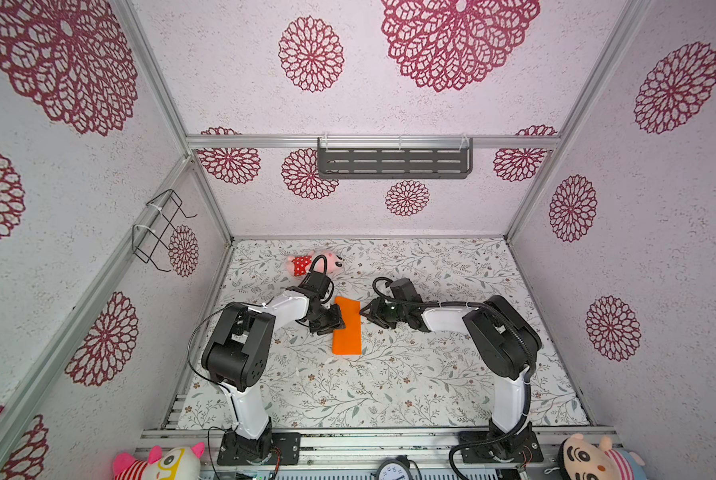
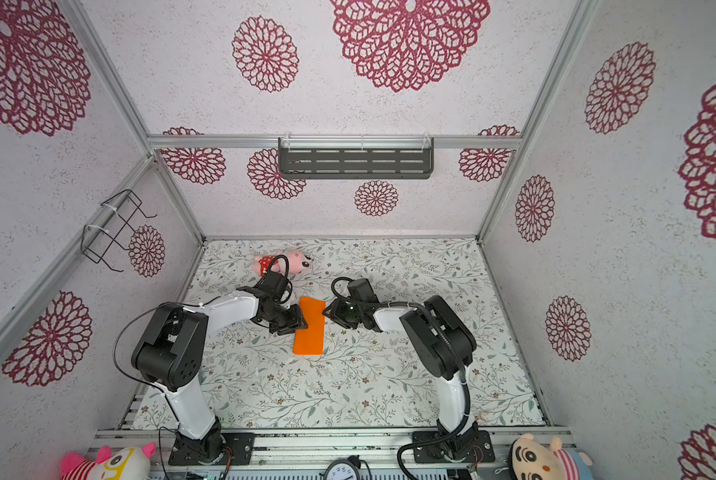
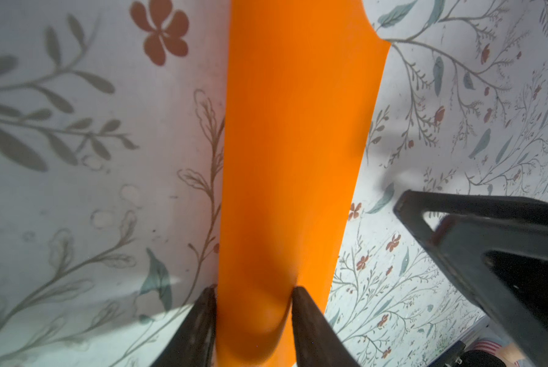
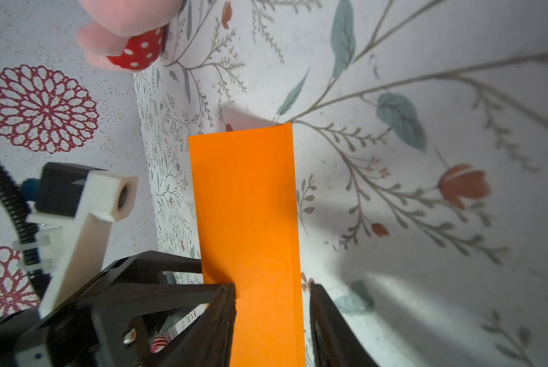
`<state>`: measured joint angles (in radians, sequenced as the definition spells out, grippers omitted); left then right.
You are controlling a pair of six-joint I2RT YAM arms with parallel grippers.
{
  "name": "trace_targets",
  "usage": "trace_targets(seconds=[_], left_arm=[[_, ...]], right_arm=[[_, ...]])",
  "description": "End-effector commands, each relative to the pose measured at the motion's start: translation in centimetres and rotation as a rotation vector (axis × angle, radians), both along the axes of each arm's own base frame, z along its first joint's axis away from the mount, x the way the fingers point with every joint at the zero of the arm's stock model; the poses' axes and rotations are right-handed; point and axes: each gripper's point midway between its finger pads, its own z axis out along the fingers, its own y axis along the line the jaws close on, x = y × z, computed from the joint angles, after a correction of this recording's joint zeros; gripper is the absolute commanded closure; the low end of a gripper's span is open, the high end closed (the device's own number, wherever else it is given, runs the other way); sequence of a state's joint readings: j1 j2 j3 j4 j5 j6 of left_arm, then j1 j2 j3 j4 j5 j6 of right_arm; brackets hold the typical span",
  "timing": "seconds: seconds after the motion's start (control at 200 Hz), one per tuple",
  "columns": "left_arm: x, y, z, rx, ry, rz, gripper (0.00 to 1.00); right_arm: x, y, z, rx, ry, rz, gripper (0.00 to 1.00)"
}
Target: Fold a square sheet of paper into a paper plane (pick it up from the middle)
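Barely begun: the thin orange paper sheet (image 1: 347, 326) is halved; left and right fingers (image 4: 223, 321) stand parted; wing folds remain.

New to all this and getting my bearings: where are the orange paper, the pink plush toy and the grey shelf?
orange paper (image 1: 347, 330): in a top view, middle of its flat face.
pink plush toy (image 1: 301, 264): in a top view, its red dotted shorts.
grey shelf (image 1: 393, 157): in a top view, its slotted face.

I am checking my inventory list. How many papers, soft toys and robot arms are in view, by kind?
Orange paper: 1
Soft toys: 3
Robot arms: 2
Total: 6
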<state>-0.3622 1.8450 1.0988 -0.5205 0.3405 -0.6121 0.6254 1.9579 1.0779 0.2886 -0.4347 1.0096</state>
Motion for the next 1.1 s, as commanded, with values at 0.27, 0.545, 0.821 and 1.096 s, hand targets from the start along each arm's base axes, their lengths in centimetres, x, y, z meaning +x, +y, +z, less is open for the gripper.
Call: trace_targets(seconds=[0.27, 0.545, 0.821, 1.096], left_arm=[[-1.2, 0.3, -1.9, 0.055, 0.076, -0.012, 0.55], [-2.9, 1.4, -3.4, 0.127, 0.166, 0.036, 0.55], [-5.0, 2.6, -5.6, 0.197, 0.279, 0.046, 0.56], [-6.2, 2.9, -6.6, 0.218, 0.337, 0.049, 0.56]], right_arm=[[1.2, -2.8, 2.7, -0.062, -0.133, -0.102, 0.47], [1.3, -5.1, 3.2, -0.127, -0.176, -0.185, 0.41], [1.4, -5.2, 2.6, -0.133, -0.164, -0.191, 0.41], [1.5, -4.5, 2.5, -0.096, -0.162, -0.177, 0.41]])
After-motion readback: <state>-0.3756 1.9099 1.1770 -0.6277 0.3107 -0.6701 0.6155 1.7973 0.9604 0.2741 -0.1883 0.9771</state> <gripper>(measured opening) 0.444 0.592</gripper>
